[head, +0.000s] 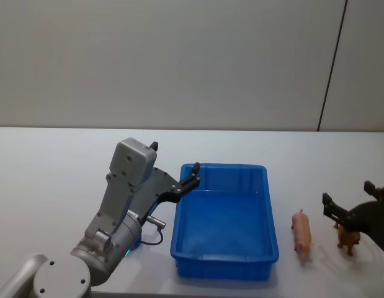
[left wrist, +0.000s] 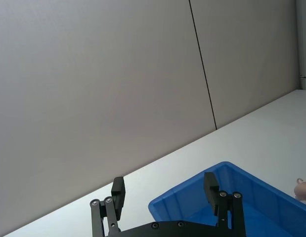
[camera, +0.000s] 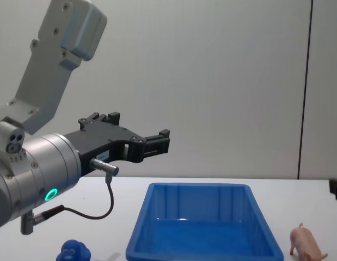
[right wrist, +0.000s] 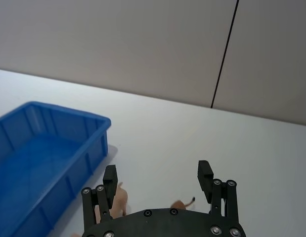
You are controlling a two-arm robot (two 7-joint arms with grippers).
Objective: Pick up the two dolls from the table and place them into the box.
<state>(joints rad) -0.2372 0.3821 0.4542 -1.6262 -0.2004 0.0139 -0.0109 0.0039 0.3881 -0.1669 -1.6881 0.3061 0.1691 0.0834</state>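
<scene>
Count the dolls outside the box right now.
2. The pink pig is just right of the blue box; the brown animal stands farther right, below the open right gripper. The left gripper hovers by the box's left rim.

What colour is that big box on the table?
The box is bright blue all over; the head view shows it best.
</scene>
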